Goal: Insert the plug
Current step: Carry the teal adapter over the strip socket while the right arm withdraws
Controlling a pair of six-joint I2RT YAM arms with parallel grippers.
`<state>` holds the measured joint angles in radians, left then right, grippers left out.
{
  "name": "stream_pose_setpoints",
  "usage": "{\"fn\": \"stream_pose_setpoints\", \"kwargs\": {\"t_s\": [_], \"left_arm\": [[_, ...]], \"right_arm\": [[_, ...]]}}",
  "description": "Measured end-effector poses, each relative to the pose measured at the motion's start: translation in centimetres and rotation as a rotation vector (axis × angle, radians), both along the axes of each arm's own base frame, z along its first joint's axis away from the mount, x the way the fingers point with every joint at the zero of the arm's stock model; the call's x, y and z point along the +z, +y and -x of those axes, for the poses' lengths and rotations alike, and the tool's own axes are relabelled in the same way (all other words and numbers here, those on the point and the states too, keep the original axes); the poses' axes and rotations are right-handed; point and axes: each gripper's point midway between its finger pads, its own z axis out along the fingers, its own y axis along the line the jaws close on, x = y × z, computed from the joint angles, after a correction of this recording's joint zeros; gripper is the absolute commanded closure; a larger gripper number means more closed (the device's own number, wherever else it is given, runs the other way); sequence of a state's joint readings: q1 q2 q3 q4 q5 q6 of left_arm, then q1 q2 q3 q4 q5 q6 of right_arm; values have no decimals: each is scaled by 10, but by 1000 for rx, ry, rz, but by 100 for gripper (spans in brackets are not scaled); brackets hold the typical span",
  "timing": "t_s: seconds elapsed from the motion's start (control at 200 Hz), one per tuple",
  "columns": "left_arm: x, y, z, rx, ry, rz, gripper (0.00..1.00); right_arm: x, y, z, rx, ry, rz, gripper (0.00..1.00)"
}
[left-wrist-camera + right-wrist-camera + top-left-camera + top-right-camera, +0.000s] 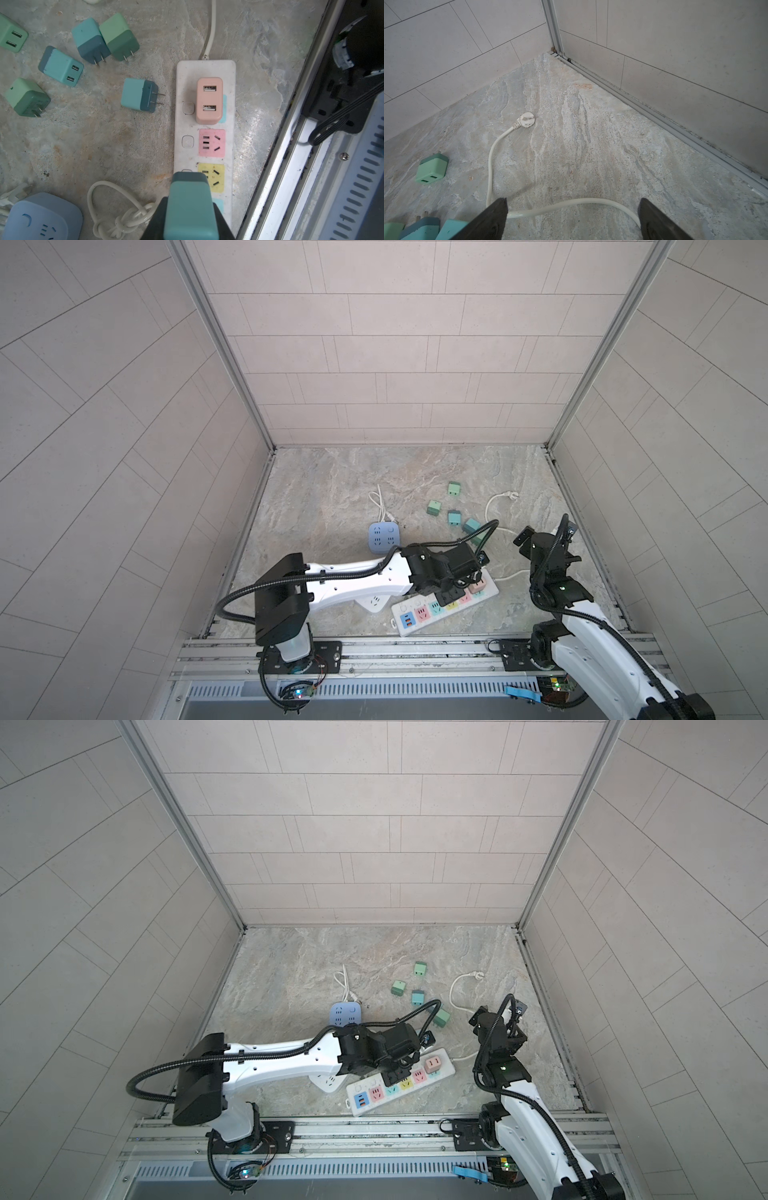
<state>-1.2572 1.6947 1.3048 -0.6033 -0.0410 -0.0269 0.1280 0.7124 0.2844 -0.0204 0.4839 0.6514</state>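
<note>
Down over the power strip (205, 68), left gripper (190, 209) tight around teal plug (190, 191); right gripper (575, 218) wide apart.

held adapter (191, 207) over strip's (187, 83) middle, plugged adapter (209, 100) on its cord end, loose adapters (454, 517) scattered behind it, cube socket (383, 536) behind-left, cord plug (513, 495) way off behind-right

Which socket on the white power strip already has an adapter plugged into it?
The light-blue end socket beside the cord entry: the pink adapter sits in it. The pink socket and yellow socket next along are bare.
</note>
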Motion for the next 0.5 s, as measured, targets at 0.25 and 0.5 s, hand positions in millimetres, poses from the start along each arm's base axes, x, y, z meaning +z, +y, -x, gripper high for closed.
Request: {"fn": "stream_pose_setpoints", "kwargs": {"t_s": [0.25, 0.5], "left_arm": [[-18, -9, 4, -24, 46, -48, 100], [-32, -21, 4, -34, 77, -73, 100]], "right_arm": [[-2, -1, 1, -8, 4, -6, 0], [-4, -1, 1, -10, 14, -6, 1]]}}
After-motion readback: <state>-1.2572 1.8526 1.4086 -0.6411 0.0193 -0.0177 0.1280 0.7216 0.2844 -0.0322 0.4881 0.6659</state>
